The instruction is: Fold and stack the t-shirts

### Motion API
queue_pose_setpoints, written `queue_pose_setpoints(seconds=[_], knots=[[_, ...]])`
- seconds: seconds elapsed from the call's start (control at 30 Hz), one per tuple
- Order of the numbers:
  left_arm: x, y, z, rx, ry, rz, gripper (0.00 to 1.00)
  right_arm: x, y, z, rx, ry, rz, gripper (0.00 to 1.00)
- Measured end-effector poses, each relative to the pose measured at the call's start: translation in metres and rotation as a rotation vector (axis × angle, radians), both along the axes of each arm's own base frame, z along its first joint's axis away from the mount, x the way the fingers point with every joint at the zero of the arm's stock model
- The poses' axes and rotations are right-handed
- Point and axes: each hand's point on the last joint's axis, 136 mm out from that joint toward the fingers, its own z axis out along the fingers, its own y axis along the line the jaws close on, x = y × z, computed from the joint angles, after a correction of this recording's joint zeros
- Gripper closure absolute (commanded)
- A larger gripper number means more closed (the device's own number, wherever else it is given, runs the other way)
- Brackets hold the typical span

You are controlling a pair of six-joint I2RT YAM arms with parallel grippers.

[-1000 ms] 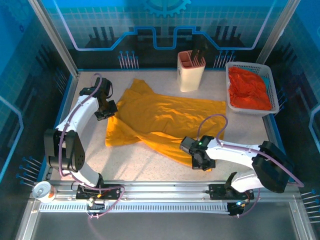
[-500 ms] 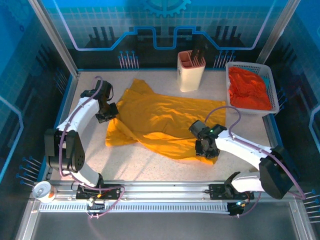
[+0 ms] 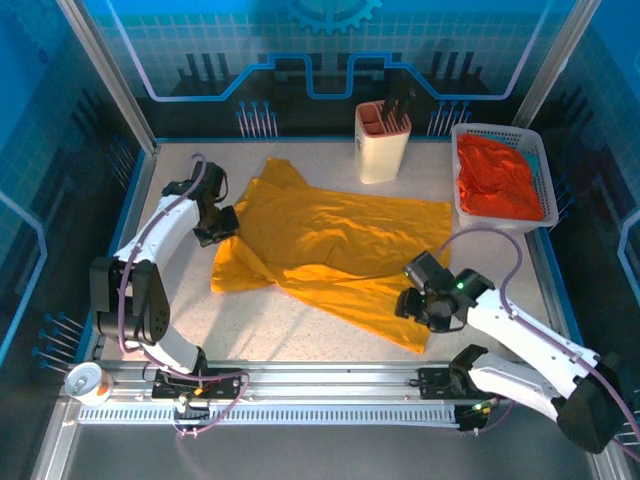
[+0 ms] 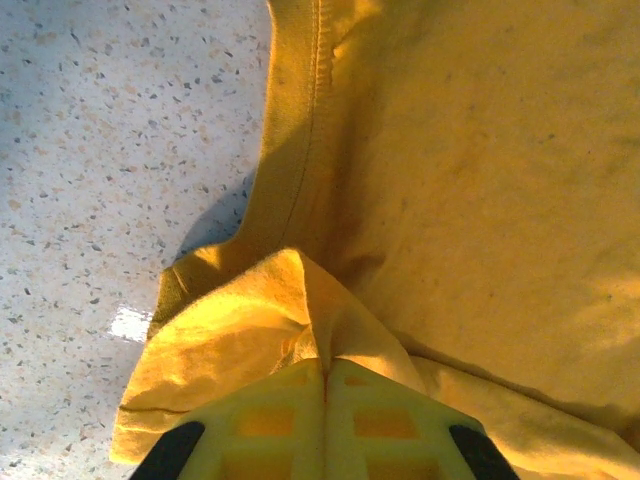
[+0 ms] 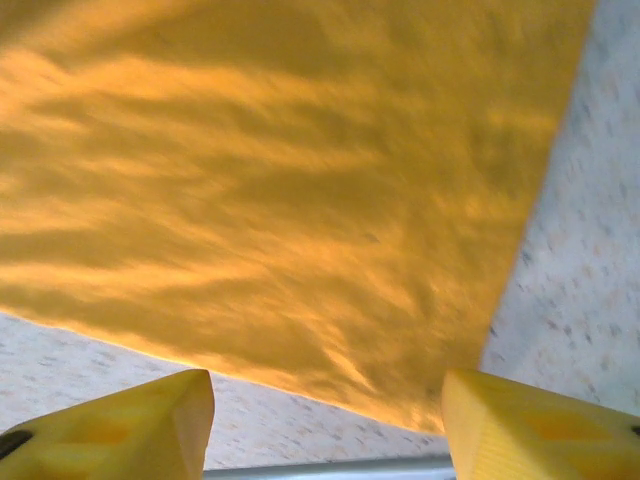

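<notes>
The mustard-yellow t-shirt (image 3: 340, 240) lies spread, with some wrinkles, over the middle of the speckled table (image 3: 300, 335). One sleeve reaches toward 11 o'clock and its lower corner points toward 5 o'clock. At the 9 o'clock edge of this shirt the left gripper (image 3: 222, 222) is clamped on the cloth. In the left wrist view its two yellow fingers (image 4: 270, 420) are pressed together and a small raised fold of the hem comes out between them (the seam of the sleeve runs just above it). The right gripper (image 3: 415, 305) is at 5 o'clock, over the lower corner of the same shirt. Its fingers (image 5: 130, 420) stand wide apart with nothing between them, and below them I see the cloth edge and the bare table. The orange-red t-shirt (image 3: 497, 180) is bunched inside the white basket (image 3: 495, 128) at 2 o'clock. A cream holder (image 3: 382, 150) stands at 12 o'clock, just beside the yellow shirt's far edge.
</notes>
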Motion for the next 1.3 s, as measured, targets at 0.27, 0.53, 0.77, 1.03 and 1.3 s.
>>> queue_pose_setpoints(seconds=[0.27, 0.53, 0.77, 1.03, 1.3], knots=[[-0.005, -0.007, -0.007, -0.010, 0.015, -0.018, 1.00, -0.026, -0.009, -0.032, -0.076, 0.153, -0.095, 0.48], [-0.005, -0.007, -0.007, -0.013, 0.016, -0.018, 1.00, -0.037, -0.005, -0.056, -0.139, 0.221, -0.095, 0.50], [-0.005, -0.007, -0.006, -0.013, 0.014, -0.019, 1.00, -0.036, -0.001, -0.060, -0.101, 0.200, -0.136, 0.73], [-0.007, -0.014, 0.004, -0.054, -0.015, -0.034, 1.00, -0.019, 0.002, -0.040, -0.111, 0.104, -0.048, 1.00], [0.002, -0.018, 0.115, -0.079, -0.265, -0.068, 1.00, 0.101, 0.030, 0.140, 0.048, -0.386, 0.067, 1.00]])
